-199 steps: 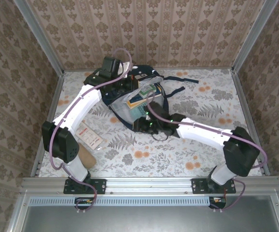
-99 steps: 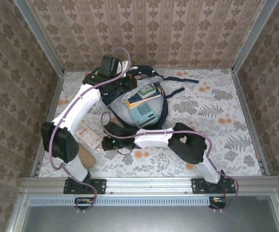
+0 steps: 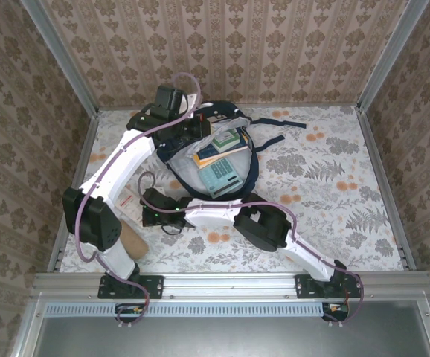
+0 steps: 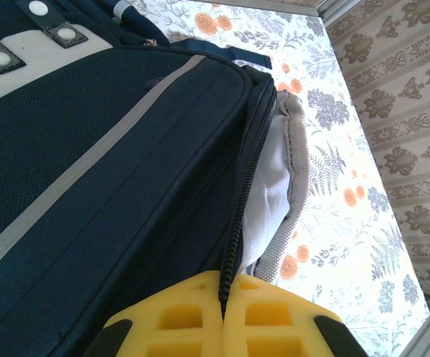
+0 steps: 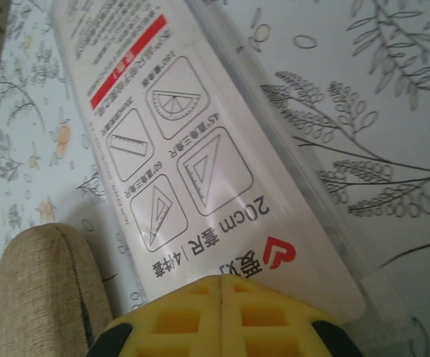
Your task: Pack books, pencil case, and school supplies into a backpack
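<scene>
The navy backpack [image 3: 181,165] lies open at the back of the table. In it are the light blue calculator [image 3: 222,175], an orange-yellow book [image 3: 204,158] and a green book [image 3: 228,139]. My left gripper [image 3: 199,131] is at the bag's top rim. In the left wrist view this gripper [image 4: 222,286] is shut on the zipper edge of the backpack [image 4: 88,163]. My right gripper [image 3: 144,212] reaches far left over the white card with red print [image 3: 129,201]. In the right wrist view it [image 5: 222,286] is shut just above the card [image 5: 193,149], with nothing between its fingers. The tan pencil case [image 3: 133,239] lies close by.
The pencil case [image 5: 44,297] lies right beside the card's near end. The right arm lies stretched across the table in front of the backpack. A dark strap [image 3: 278,123] trails off to the right of the bag. Metal rails edge the table.
My right gripper has swung from the backpack's mouth leftward to the white card. The calculator now shows in full inside the bag. The left gripper has stayed on the rim.
</scene>
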`<move>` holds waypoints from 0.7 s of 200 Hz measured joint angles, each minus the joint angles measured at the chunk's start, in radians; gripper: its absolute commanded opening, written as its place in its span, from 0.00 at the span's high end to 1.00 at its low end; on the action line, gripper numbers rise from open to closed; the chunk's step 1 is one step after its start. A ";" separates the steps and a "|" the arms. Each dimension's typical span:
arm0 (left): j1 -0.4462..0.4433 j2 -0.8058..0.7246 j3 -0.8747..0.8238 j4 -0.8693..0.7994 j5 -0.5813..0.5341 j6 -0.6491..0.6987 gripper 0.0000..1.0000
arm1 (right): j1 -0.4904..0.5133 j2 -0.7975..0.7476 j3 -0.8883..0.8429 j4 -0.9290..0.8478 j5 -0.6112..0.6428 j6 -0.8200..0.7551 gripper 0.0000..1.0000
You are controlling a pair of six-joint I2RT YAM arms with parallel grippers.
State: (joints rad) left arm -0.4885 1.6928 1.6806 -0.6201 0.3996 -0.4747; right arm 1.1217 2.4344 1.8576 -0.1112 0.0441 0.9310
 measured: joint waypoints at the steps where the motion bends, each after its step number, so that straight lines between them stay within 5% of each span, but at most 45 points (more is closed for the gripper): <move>1: 0.000 0.000 0.000 0.000 0.000 0.000 1.00 | 0.000 0.000 0.000 -0.003 0.003 0.000 1.00; 24: 0.000 0.000 0.000 -0.002 -0.002 0.000 1.00 | 0.000 -0.039 -0.074 0.015 0.036 0.014 1.00; 67: 0.000 0.000 0.000 -0.002 0.000 0.000 1.00 | -0.008 -0.314 -0.489 0.039 0.104 0.069 1.00; 140: 0.004 0.000 0.000 0.000 0.020 0.000 1.00 | -0.083 -0.753 -0.985 -0.174 0.254 0.141 1.00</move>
State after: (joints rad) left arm -0.4847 1.6932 1.6810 -0.6205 0.4194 -0.4751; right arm 1.0386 1.6814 0.8730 -0.2848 0.2977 1.0718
